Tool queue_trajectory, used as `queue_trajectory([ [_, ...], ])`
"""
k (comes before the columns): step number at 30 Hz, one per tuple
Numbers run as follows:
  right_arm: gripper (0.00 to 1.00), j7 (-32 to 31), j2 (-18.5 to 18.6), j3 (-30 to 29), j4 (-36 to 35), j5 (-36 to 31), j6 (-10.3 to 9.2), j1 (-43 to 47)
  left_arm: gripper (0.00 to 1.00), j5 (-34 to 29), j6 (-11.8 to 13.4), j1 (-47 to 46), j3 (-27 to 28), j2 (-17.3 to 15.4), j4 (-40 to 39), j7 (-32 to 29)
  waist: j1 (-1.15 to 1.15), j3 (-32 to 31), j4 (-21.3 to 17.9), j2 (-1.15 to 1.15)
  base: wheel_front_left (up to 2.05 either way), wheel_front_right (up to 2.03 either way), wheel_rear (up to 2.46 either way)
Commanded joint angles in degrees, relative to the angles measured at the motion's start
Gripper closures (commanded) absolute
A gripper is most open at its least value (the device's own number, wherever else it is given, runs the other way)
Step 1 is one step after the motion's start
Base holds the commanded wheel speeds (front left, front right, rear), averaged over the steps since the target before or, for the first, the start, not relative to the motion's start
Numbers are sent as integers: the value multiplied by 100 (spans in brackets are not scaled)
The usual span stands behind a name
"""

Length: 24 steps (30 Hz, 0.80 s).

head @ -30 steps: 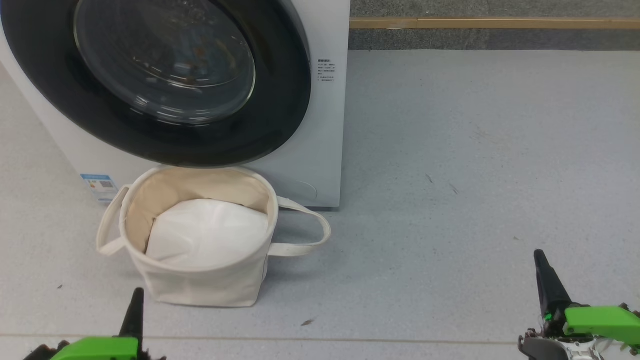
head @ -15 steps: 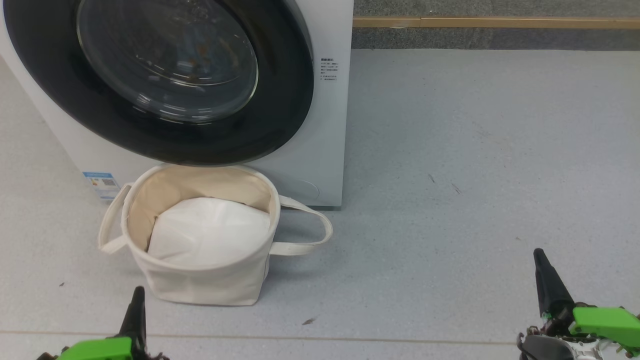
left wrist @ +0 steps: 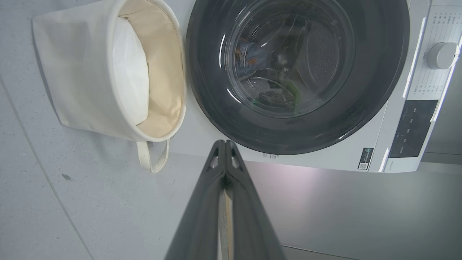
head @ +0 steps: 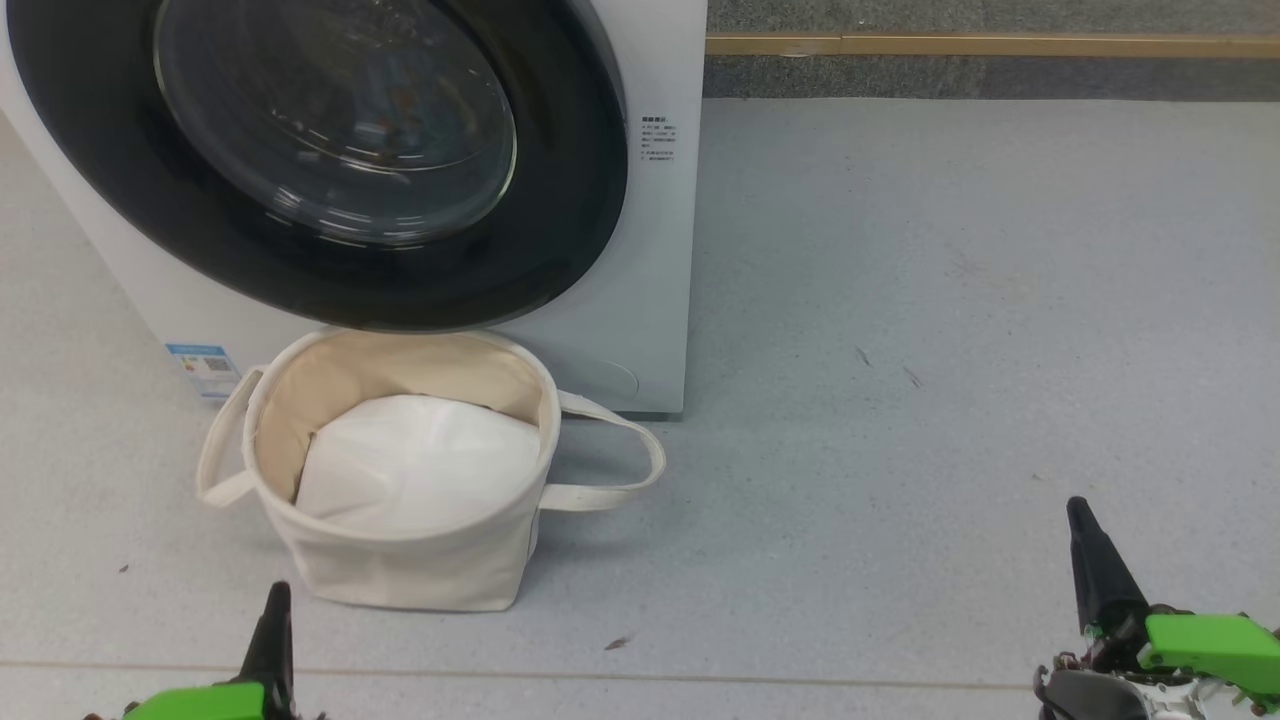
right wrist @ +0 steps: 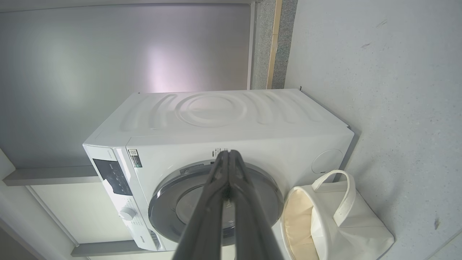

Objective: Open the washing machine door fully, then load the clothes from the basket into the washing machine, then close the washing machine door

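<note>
The washing machine [head: 655, 250] stands at the upper left of the head view, its front turned toward the robot. The washing machine door [head: 560, 260] sits flat against that front, black rim round the bulging glass. Behind the glass, in the left wrist view, light blue clothes [left wrist: 249, 57] lie in the drum. The basket [head: 400, 575] stands upright on the floor [head: 950, 300] just in front of the machine, below the door's lower rim. Its mouth faces up, its strap handles [head: 640, 465] stick out to either side, and white padding [head: 420, 460] lies inside. To the machine's right the grey floor runs bare back to the wall's base strip [head: 990, 45]. The left gripper [head: 276, 600] hangs near the basket's near side, fingers pressed together on nothing. The right gripper [head: 1080, 520], likewise closed and empty, hangs over the bare floor, well apart from basket and machine. Both point toward the machine.
</note>
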<state>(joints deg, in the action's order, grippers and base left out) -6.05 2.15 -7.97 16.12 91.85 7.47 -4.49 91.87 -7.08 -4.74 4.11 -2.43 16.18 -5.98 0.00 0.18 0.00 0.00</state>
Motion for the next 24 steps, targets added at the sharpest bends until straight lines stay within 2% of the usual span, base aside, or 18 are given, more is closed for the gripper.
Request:
queue_trajectory([
  [1,100,-43,73,146,-210,32,2,-170,100,33,-41,-145,235,-53,-212,-46,0,0,0,0,0,0,0],
  [24,100,-43,73,146,-210,32,2,-170,100,30,-41,-145,239,-50,-212,-49,0,0,0,0,0,0,0],
])
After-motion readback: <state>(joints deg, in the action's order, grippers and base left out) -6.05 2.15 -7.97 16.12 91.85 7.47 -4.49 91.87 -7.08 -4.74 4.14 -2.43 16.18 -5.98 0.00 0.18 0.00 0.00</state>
